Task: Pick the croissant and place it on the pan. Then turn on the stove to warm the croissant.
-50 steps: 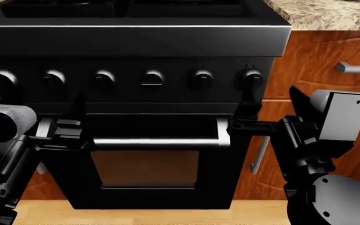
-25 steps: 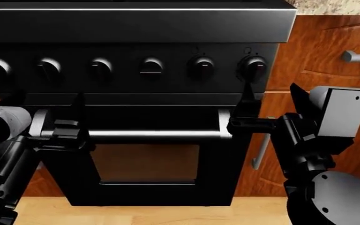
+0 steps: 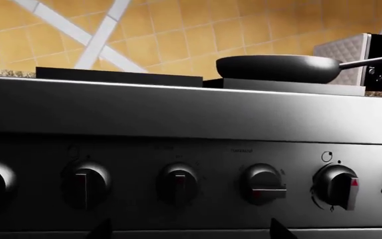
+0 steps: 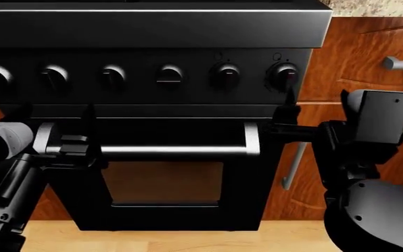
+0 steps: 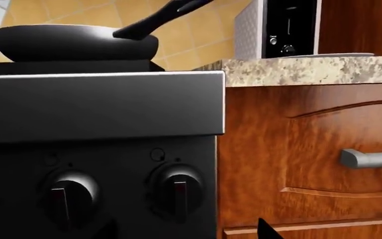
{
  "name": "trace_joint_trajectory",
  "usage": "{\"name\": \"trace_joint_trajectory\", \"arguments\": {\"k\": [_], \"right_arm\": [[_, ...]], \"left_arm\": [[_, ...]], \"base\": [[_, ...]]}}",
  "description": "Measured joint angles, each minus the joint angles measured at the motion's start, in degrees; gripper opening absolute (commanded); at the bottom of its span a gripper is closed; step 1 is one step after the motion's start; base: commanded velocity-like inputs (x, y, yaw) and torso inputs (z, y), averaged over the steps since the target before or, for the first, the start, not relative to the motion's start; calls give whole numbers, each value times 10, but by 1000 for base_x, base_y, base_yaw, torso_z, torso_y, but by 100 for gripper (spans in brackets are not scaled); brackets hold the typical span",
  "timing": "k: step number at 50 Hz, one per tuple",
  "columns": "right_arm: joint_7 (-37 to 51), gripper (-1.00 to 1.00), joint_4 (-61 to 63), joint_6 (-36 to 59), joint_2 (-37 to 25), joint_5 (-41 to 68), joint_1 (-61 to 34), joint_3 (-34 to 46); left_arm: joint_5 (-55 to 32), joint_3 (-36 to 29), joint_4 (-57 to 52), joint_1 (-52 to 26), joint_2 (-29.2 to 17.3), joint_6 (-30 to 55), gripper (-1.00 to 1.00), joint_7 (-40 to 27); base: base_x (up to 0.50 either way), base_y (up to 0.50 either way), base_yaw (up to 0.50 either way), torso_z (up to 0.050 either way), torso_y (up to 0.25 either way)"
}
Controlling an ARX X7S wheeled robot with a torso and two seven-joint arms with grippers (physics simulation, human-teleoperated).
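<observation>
Before my glossy black stove (image 4: pixel 152 31) with round knobs (image 4: pixel 283 75), my right fingers (image 4: pixel 289 113) and left fingers (image 4: pixel 86 126) grasp nothing, spread apart.

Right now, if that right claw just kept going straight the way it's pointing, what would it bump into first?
Most likely the stove's front panel, around the rightmost knob. The right gripper faces that end of the knob row, and nothing shows between them. How far it has to go is hard to judge.
</observation>
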State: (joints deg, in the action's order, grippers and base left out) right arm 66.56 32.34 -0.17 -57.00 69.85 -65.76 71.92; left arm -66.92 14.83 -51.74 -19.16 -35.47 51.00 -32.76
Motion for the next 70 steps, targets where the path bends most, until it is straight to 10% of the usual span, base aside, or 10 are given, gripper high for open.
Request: {"name": "trace_joint_trajectory", "arguments": {"k": [70], "right_arm": [[-114,100,-155,34,72,16,-21,-2]], "left_arm": [[65,-30,1,25,37,-66,100,19]], "base": [[0,0,0,0,0]]}}
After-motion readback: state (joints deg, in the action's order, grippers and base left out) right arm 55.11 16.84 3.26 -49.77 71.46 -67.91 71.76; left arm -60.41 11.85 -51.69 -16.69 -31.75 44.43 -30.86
